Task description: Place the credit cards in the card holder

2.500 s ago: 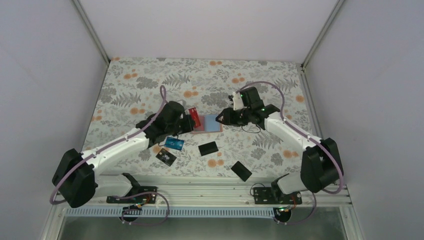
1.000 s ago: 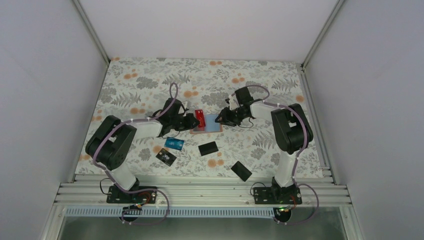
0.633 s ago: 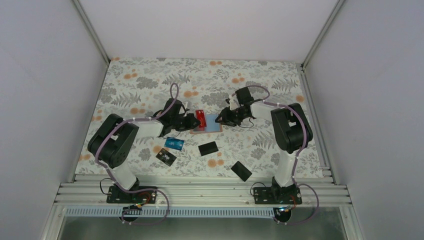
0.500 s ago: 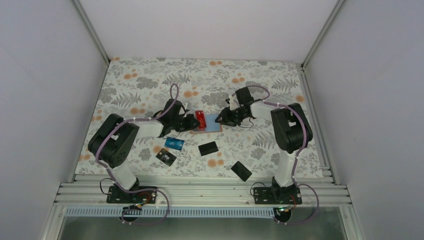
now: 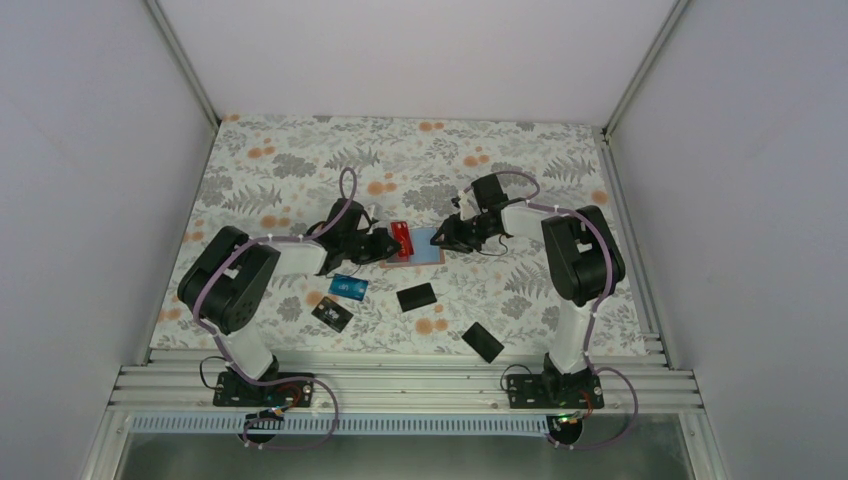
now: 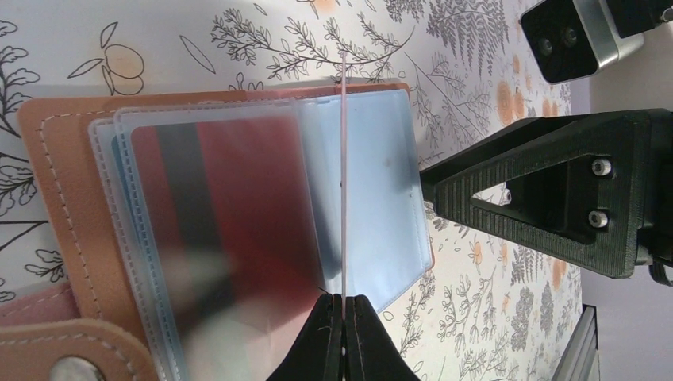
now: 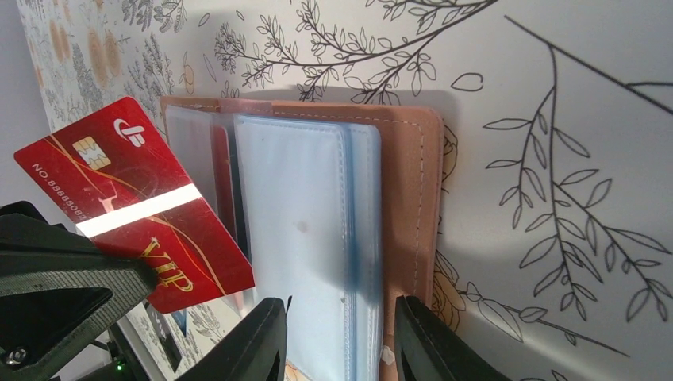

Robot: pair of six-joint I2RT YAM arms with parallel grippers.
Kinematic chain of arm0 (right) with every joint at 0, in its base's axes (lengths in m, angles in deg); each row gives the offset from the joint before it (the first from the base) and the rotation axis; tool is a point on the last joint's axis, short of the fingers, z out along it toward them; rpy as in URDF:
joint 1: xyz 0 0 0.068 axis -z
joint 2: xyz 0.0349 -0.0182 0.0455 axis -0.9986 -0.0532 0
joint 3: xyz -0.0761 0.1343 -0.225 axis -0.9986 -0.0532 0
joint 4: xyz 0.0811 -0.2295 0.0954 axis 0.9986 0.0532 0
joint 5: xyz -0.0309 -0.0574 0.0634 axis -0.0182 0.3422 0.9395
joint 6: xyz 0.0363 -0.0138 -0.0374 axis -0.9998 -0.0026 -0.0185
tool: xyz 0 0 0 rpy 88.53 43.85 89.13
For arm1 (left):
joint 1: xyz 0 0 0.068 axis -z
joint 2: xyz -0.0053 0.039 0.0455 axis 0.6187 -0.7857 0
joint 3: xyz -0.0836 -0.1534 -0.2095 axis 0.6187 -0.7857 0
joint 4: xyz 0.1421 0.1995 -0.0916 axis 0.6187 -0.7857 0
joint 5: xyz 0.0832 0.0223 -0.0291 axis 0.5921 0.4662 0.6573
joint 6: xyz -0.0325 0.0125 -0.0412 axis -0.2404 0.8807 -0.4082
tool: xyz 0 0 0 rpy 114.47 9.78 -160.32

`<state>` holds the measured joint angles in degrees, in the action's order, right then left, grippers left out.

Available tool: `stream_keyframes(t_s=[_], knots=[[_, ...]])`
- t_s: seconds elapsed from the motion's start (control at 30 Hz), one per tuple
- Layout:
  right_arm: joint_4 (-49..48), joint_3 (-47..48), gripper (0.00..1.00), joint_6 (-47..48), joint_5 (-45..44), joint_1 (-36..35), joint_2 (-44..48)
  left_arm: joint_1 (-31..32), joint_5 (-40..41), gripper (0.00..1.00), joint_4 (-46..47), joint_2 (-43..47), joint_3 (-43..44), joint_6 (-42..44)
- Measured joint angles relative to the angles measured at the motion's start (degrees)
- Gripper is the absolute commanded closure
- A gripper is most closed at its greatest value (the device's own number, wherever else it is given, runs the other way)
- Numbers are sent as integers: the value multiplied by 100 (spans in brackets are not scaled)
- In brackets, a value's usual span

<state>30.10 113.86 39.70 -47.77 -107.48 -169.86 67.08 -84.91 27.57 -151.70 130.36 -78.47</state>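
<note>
left pincer (image 6: 344,305) is clamping together on one edge of a red card (image 7: 135,202), holding it on edge over the open card holder (image 6: 48,175). the holder is lying spread flat on the floral tabletop (image 5: 300,170) between the two arms. from the left wrist the card is showing only as a thin line crossing the clear sleeves (image 6: 373,198). from the right wrist its printed face is leaning over the left-hand sleeves and, as far as i can tell, is not yet sitting inside any slot. right pincer (image 7: 340,341) is waiting at the holder's right half with its jaws standing apart and nothing clamped between them. whether its tips are pressing the holder down is not showing clearly.

several things are looking risky from here:
- the card's leading edge could be catching a soft sleeve lip and buckling it, or sliding between two sleeves instead of into a pocket.
- something red is already showing through one sleeve, so that pocket may be taken.
- if the right pincer is not pinning the holder, a push could be shoving it across the tabletop.
- the narrow pinch could be letting the card pivot.
- the two pincers are working very near each other.

a blue card (image 5: 350,287) and three black cards (image 5: 416,296) are lying nearer the arms' bases, apart from the holder.
</note>
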Motion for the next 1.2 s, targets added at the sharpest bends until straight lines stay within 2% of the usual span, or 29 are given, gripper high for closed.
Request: stream_keyframes(t_s=[0.73, 1.2], knots=[[-20, 0, 64, 13, 76, 15, -28, 0, -264, 98, 334, -85, -184, -428], [-28, 2, 64, 15, 127, 26, -42, 0, -411, 98, 210, -232, -103, -643]])
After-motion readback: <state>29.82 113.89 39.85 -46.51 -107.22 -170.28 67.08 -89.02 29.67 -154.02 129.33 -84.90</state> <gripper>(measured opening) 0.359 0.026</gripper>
